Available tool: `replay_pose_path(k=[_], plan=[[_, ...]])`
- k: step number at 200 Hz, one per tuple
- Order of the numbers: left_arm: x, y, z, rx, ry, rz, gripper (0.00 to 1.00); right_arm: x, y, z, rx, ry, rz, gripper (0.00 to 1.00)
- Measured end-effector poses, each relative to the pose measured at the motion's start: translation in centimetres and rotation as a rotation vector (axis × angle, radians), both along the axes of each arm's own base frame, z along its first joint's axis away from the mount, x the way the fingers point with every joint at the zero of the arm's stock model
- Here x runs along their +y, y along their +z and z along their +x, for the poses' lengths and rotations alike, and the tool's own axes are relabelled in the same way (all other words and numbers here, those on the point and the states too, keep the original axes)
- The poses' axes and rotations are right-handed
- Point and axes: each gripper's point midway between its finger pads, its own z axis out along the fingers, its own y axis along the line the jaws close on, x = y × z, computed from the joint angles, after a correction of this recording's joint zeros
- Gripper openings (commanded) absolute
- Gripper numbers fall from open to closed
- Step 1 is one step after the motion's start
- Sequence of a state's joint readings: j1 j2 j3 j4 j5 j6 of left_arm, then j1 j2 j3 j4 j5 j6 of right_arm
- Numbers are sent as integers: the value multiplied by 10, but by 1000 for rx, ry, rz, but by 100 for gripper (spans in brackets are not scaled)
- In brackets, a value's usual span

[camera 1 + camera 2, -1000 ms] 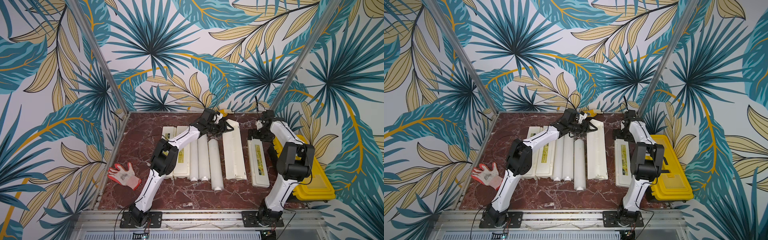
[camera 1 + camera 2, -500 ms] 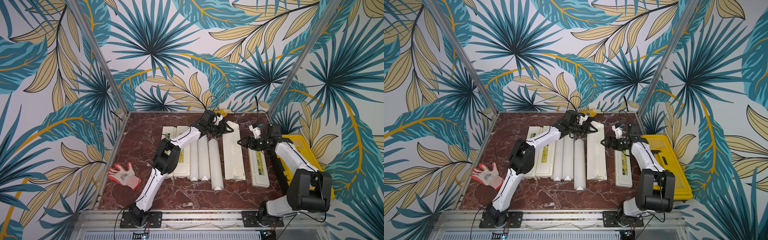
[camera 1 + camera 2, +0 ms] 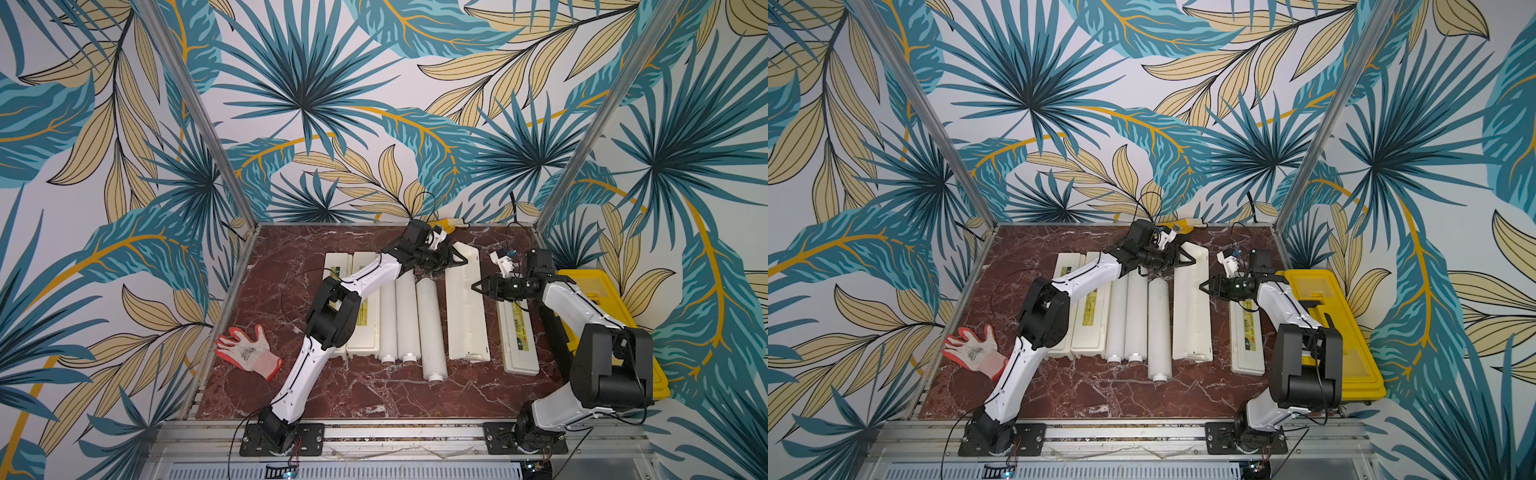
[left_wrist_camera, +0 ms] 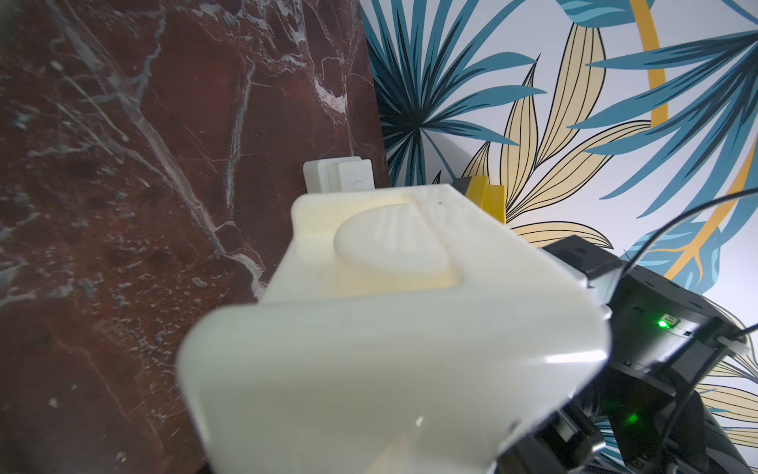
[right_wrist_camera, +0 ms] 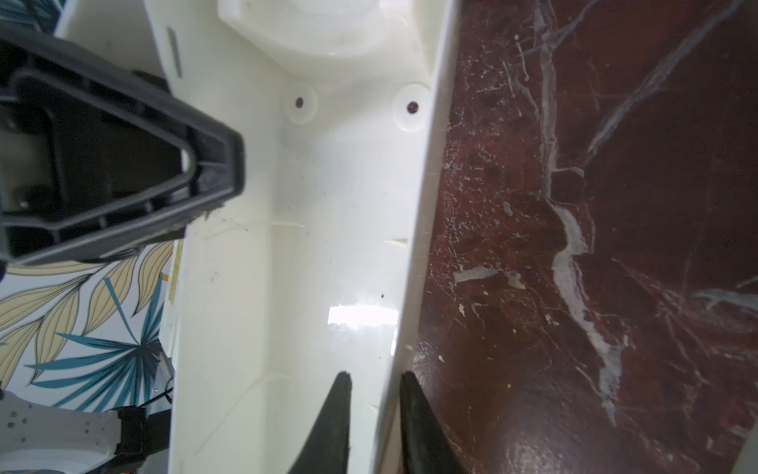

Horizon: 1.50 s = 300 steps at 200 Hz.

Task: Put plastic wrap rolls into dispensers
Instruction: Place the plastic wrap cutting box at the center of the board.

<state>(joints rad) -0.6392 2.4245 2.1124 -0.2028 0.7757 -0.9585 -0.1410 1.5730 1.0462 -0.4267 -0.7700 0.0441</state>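
Cream-white and lid-up, lying lengthwise on the table [image 3: 374, 395]: open dispenser [image 3: 465, 307], just right of three rolls [image 3: 406, 320] laid side by side, left of a closed dispenser [image 3: 519, 336].

Being pinched on its long right wall by the right fingers [image 5: 334, 422]: one tip inside the trough, one outside over the marble, still apart and closing on the thin edge, nearer the far end than the near end.

Straddled at the far end by the left fingers [image 3: 457, 262], held partly apart around the raised lid's end; clamped or merely resting, cannot tell. Fills the left wrist view with that end and its ribbed thumb recess.

Differs from a second ago on the right only: then parked near the back of the table by the closed dispenser's far end; half a second ago already swung round to point at the wall; now closing on it. Same straddle and reach on the left; same places for rolls and boxes.

Right arm [image 3: 582, 307] folded: elbow high beside the yellow toolbox [image 3: 590, 286], forearm running back and inward, wrist level, tips aimed leftward across the closed dispenser. Left arm [image 3: 365, 274] stretched on a diagonal from its near base over two more closed dispensers [image 3: 368, 347] and the rolls' far ends, tips aimed rightward. Off to the far left, alone on the marble, a red-and-white glove [image 3: 247, 353].
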Motion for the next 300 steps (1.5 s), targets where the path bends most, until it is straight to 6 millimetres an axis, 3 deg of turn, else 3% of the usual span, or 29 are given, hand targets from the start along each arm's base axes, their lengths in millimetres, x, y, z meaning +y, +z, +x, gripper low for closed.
replay_pose_path(k=[35,39,47,54,57,90,120,163,207,255,274,300], plan=[[2,0,1,3,1,0,34,-4,-7,1,18,-17,-19,4],[2,-1,1,4,1,1,40,-4,-7,1,20,-19,-22,2],[2,-1,1,5,3,3,62,-5,-9,1,27,-23,-27,0],[2,-1,2,3,5,5,95,-6,-10,1,32,-29,-32,0],[2,-1,1,1,2,3,100,-7,-10,1,33,-30,-36,0],[5,8,6,-34,47,14,100,-15,-9,1,85,-60,-89,0],[21,29,10,-110,110,54,100,-29,-6,12,118,-107,-165,0],[50,68,9,-256,179,151,100,-48,-41,16,258,-160,-281,0],[88,65,-8,-339,208,315,99,-55,-69,21,366,-157,-438,4],[143,69,-30,-397,243,439,99,-61,-66,21,378,-168,-540,31],[170,70,-32,-392,279,459,100,-56,-66,19,382,-155,-553,54],[199,62,-33,-368,321,491,100,-53,-64,17,385,-148,-588,73]])
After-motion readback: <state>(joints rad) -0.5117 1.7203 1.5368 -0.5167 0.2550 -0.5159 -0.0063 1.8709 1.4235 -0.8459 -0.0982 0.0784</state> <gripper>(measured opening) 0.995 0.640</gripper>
